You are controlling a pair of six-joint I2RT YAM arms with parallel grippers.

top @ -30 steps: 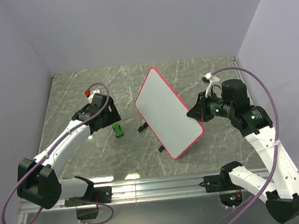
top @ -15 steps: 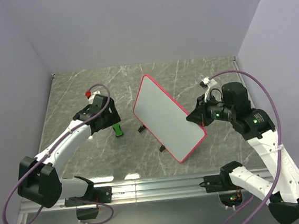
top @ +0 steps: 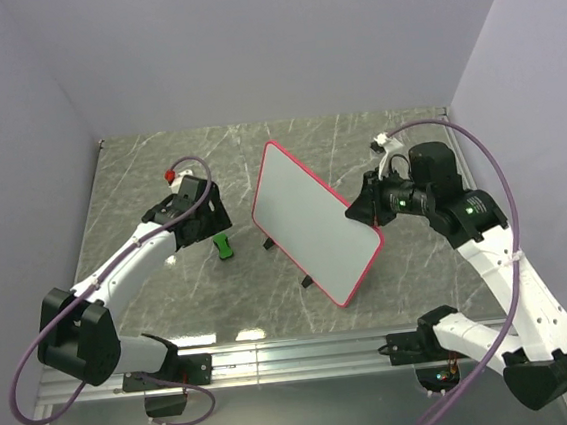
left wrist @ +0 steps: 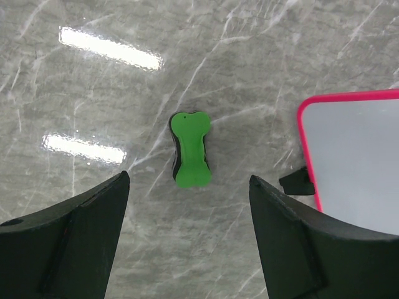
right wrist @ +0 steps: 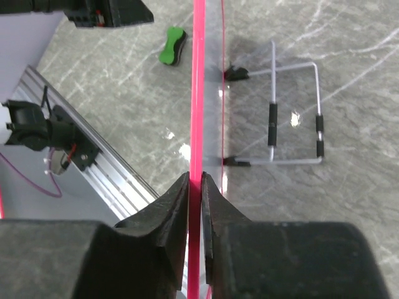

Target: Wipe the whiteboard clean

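Pink-red framed whiteboard [top: 315, 225] mid-worktop, propped at a tilt, long axis diagonal from far-left to near-right in the top view. Lower long edge down on two small black feet [top: 269, 243], upper long edge raised toward the right arm. Plain white on the face turned up to the camera. Held up from behind by a wire stand [right wrist: 296, 112], visible in the right wrist view.

Pinched on the upper long edge, close to its near end, by the right end effector [top: 365, 205]. Fingers [right wrist: 168, 205] closed down to a thin slit, one on each side of the frame, with the board edge-on in that view.

Left end effector [top: 202, 225] spread wide, gripping nothing, hanging over the green eraser [left wrist: 190, 151]. Eraser lying flat on the grey marbled worktop [top: 139, 176], framed between the two open fingers [left wrist: 75, 237] in the left wrist view. No contact with either finger visible. Close to the far foot of the board on its left side, but apart from it. One rounded corner of the frame in at the right of the left wrist view.

Aluminium rail [top: 297, 352] along the near edge, by both arm bases.
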